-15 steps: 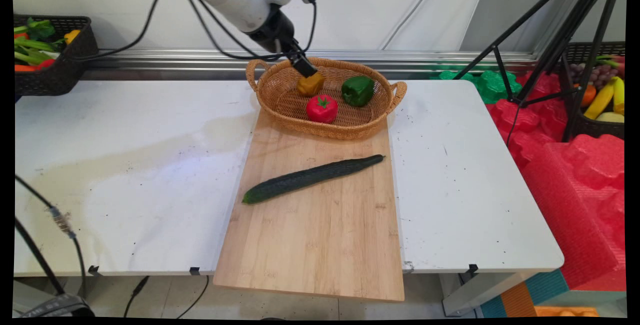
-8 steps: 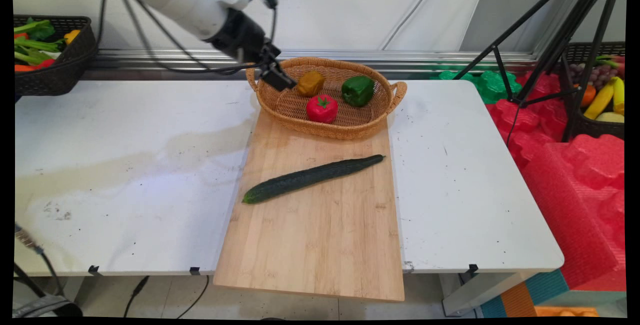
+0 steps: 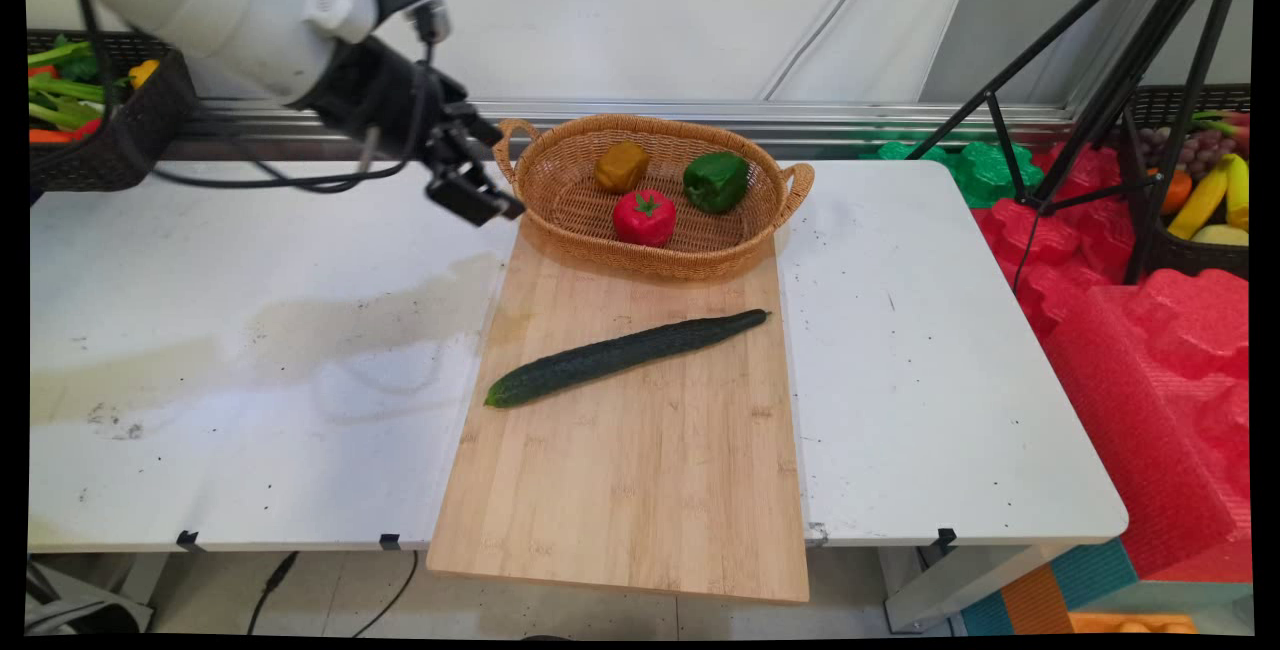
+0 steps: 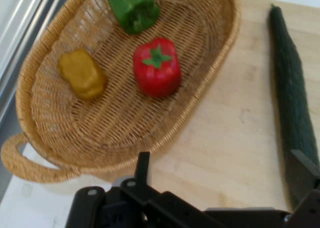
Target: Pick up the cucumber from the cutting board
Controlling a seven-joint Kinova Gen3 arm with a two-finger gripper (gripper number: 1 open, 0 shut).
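My gripper hangs open and empty just left of the wicker basket, close to its left handle. In the hand view the fingers stand wide apart above the cutting board, below the basket's rim. Inside the basket lie a yellow pepper, a red tomato and a green pepper. A long dark cucumber rests slantwise on the wooden cutting board.
The board overhangs the white table's near edge. A black basket of vegetables stands at the back left. Right of the table are a black tripod, red foam blocks and a fruit basket.
The arm has drawn back to the left and slightly up, out of the basket, away from the yellow pepper, which stays in the basket. Nothing else moved.
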